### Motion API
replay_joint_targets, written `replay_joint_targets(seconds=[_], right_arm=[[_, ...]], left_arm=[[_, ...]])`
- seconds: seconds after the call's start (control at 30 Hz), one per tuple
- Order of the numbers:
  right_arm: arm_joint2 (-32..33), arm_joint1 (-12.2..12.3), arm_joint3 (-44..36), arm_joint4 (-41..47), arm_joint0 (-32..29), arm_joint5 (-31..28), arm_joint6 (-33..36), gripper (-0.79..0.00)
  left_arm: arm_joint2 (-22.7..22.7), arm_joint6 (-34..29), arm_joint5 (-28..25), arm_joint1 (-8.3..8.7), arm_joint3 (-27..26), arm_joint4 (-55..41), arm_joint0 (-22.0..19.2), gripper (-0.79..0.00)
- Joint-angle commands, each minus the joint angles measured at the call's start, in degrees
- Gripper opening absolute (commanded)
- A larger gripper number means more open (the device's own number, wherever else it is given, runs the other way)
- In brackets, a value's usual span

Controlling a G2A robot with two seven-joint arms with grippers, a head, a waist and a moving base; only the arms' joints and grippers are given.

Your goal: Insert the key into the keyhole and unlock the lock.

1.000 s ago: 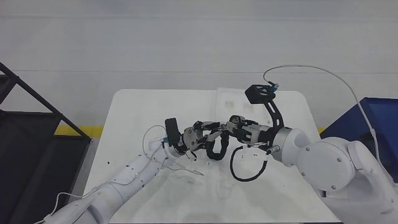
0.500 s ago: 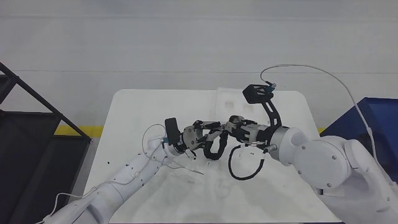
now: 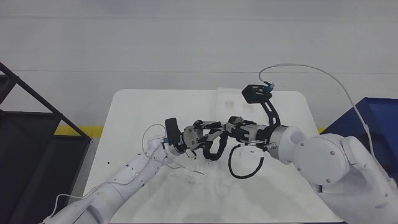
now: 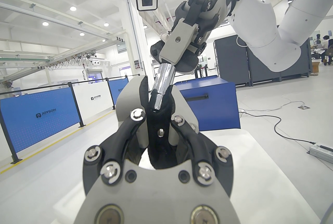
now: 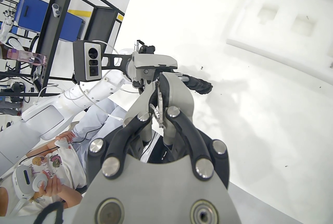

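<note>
My left gripper (image 4: 156,94) is shut on the lock, a chrome cylinder (image 4: 161,84) that sticks out past its black pads. A thick black cable (image 3: 216,151) hangs from the lock in a loop above the table. The right gripper (image 5: 161,87) is shut on a flat metal key (image 5: 159,105), held edge-on between its fingers. The two grippers meet tip to tip over the middle of the table (image 3: 143,109). From the left wrist, the right gripper (image 4: 179,50) sits right at the cylinder's far end. The key tip and keyhole are hidden between them.
A white foam tray (image 5: 281,35) (image 3: 231,98) with two rectangular pockets lies at the table's far side, beyond the grippers. A black metal rack (image 3: 25,143) stands off the table's left edge. A blue bin (image 3: 373,118) sits to the right.
The right gripper has dipped slightly. The left gripper and the lock have stayed put.
</note>
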Motion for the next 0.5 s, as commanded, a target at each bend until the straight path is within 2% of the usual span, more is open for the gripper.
replay_joint_targets(seconds=[0.0, 0.4, 0.47], right_arm=[[-0.1, -0.1, 0.0, 0.0, 0.1, 0.1, 0.0, -0.785], [0.0, -0.3, 1.0, 1.3, 0.4, 0.0, -0.3, -0.785], [0.0, -0.4, 1.3, 1.4, 0.5, -0.1, -0.2, -0.727]], left_arm=[[-0.2, -0.1, -0.1, -0.07, 0.0, 0.0, 0.1, -0.785], [-0.6, -0.9, -0.9, -0.45, 0.5, -0.6, 0.6, -0.785], [-0.6, -1.2, -1.2, -0.52, 0.6, -0.8, 0.6, -0.785]])
